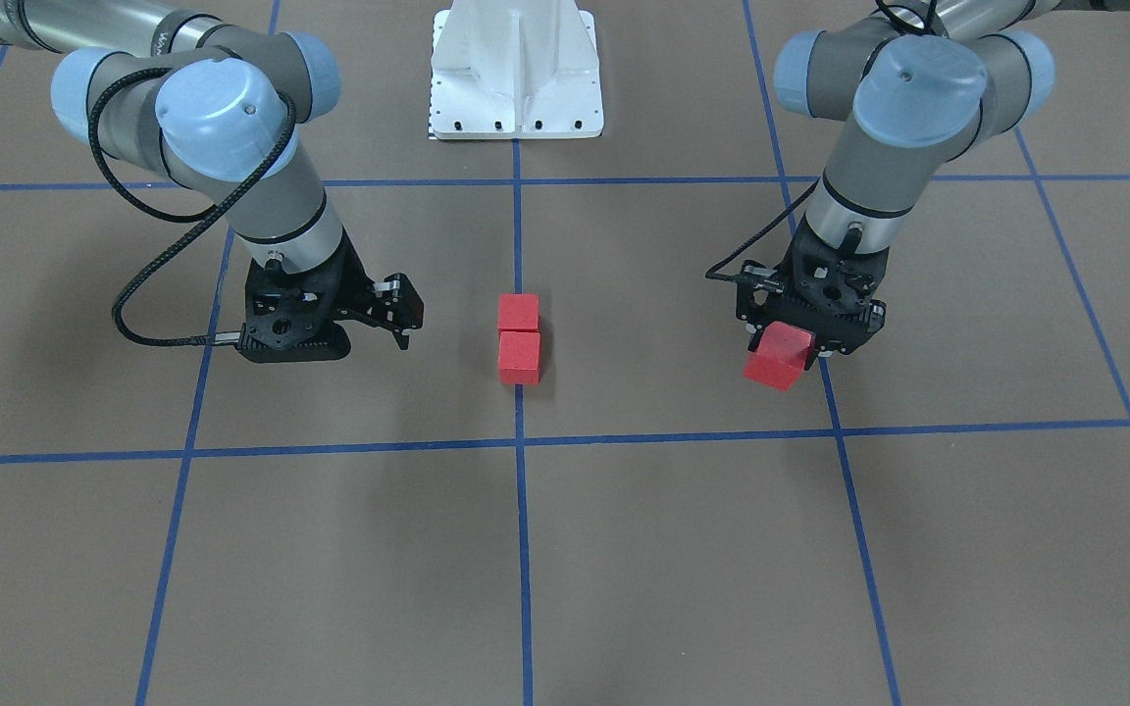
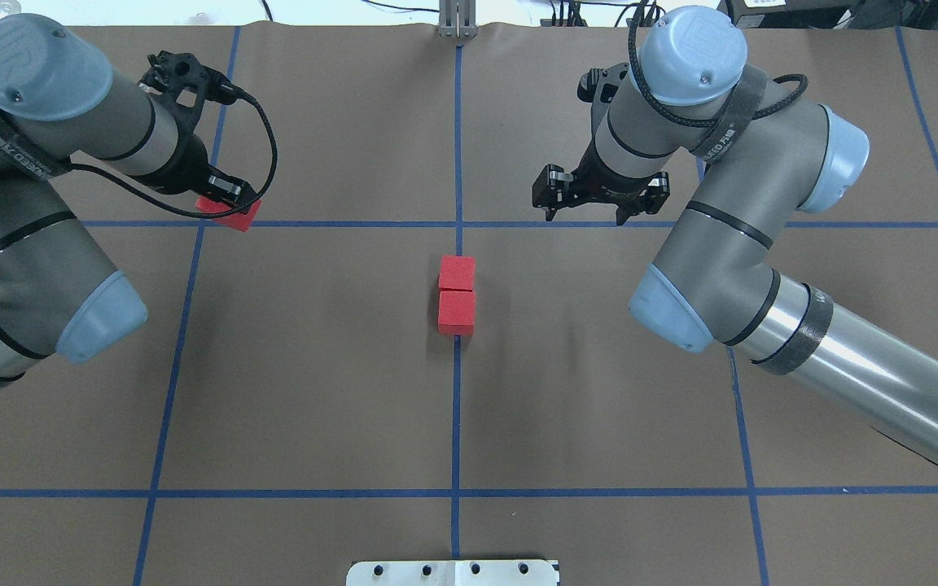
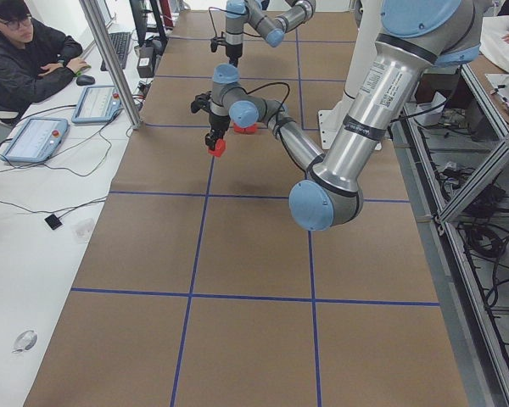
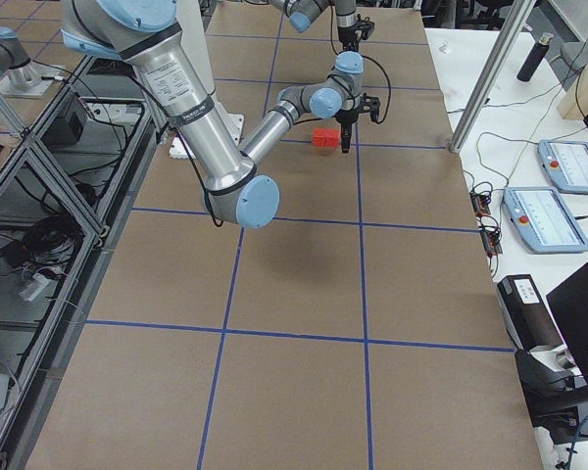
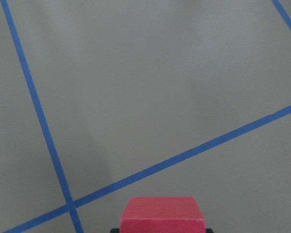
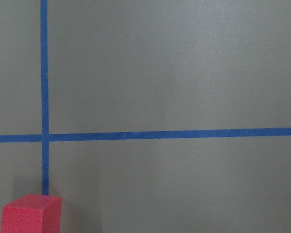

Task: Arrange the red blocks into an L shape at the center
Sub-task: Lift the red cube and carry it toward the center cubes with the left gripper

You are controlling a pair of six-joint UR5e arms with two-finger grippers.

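In the front-facing view, the left gripper [image 1: 789, 345] is clamping the held block [image 1: 777, 361] at the right of the frame, the cube sitting tilted. The right gripper [image 1: 406, 322] is hanging at the left with its jaws spread and nothing between them. At the center [image 1: 585, 333], the center pair [image 1: 518, 355] is lying as two cubes touching, their long axis running up and down the frame along the middle tape line [image 1: 523, 510].

In the overhead view, the held block is sitting at upper left, so the center pair is lying to its right and lower; I judge the L is needing this cube set sideways against one end of the pair.

The left wrist view is showing the held block at bottom centre. The right wrist view is catching one cube at lower left.

Counting: three red cubes, two placed and one carried.
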